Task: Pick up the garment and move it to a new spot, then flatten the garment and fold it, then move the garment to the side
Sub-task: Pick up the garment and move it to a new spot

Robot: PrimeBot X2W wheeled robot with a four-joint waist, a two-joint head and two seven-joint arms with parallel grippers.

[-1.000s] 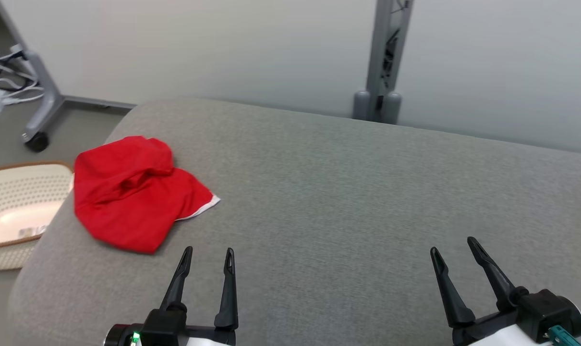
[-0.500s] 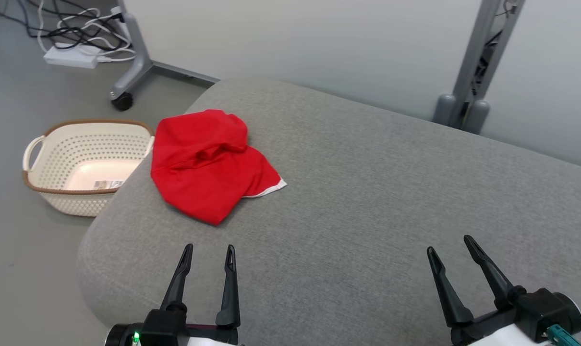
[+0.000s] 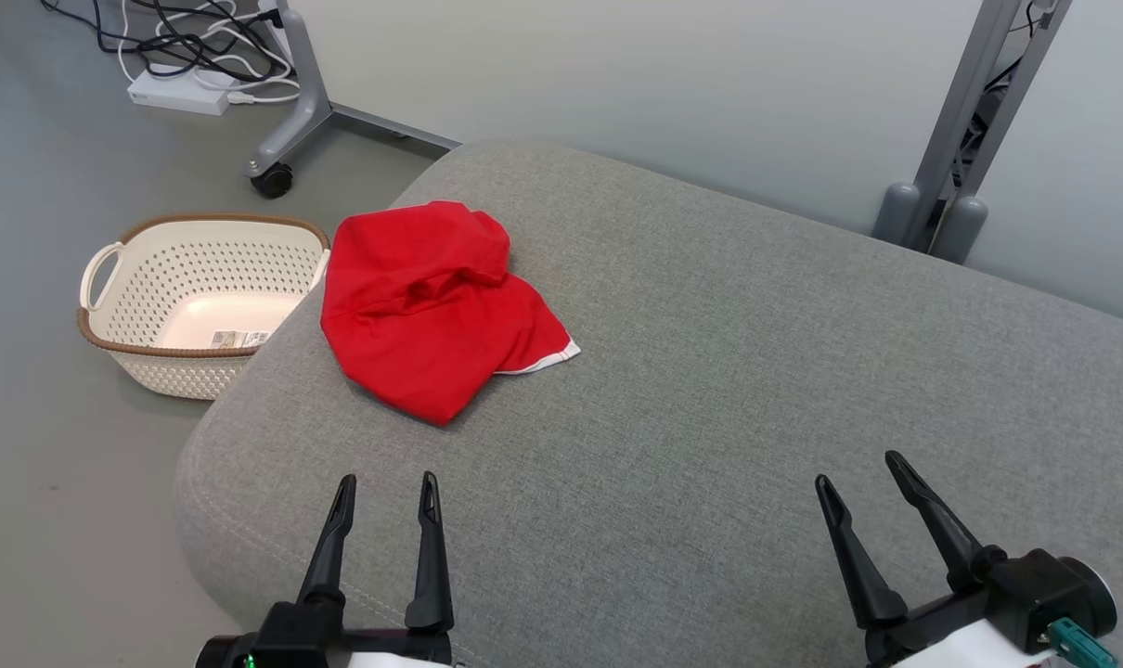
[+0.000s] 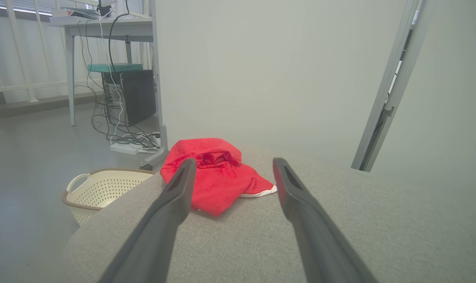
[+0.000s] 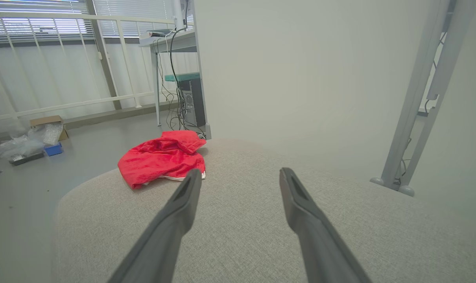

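Note:
A crumpled red garment (image 3: 432,306) with a thin white hem lies near the far left corner of the grey cushioned surface (image 3: 756,371). My left gripper (image 3: 385,482) hovers open over the front left of the cushion, well short of the garment, nothing between its fingers. My right gripper (image 3: 858,468) stands open over the front right, also empty. In the left wrist view the garment (image 4: 218,173) lies just beyond my left gripper (image 4: 232,165). In the right wrist view the garment (image 5: 163,159) lies far off to the left of my right gripper (image 5: 240,175).
A cream perforated basket (image 3: 200,301) stands on the floor by the cushion's left edge. A grey wheeled stand leg (image 3: 297,111) and cables (image 3: 190,65) lie behind it. A grey post (image 3: 961,139) rises beyond the cushion's far edge.
The head camera has swung left and down, so the whole picture shifted right and the basket came further into view. The garment lies as before. Both grippers stay open.

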